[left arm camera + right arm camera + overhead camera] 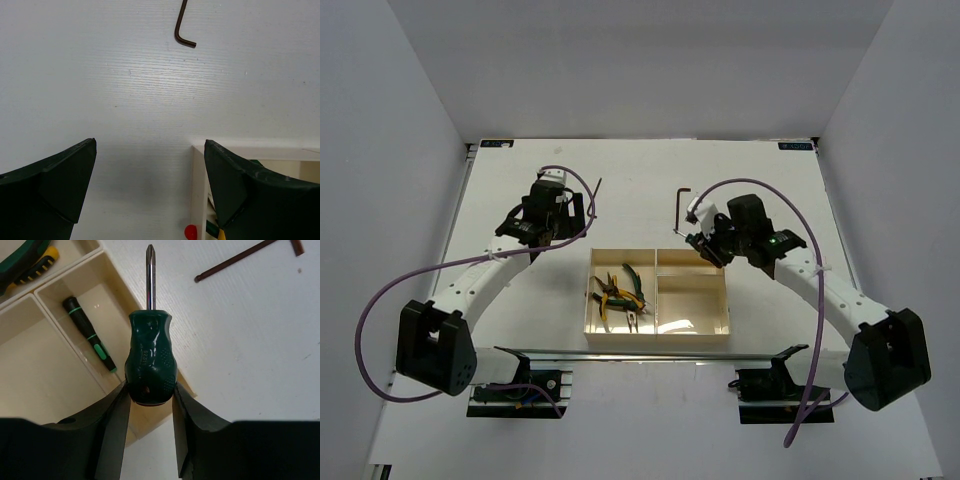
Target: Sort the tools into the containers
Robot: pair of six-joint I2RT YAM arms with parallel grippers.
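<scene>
Right tool (150,387) clamped on stubby green screwdriver (150,355), handle lettering unreadable; left tool (150,145) apart.

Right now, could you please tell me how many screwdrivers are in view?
2: the stubby screwdriver held in the right gripper, and the slim screwdriver lying in a small tray compartment. More may hide among the pliers.

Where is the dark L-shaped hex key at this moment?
In the top view the hex key lies flat on the table, just beyond the tray's far rim, close on the left of the right gripper, which holds a green screwdriver.
</scene>
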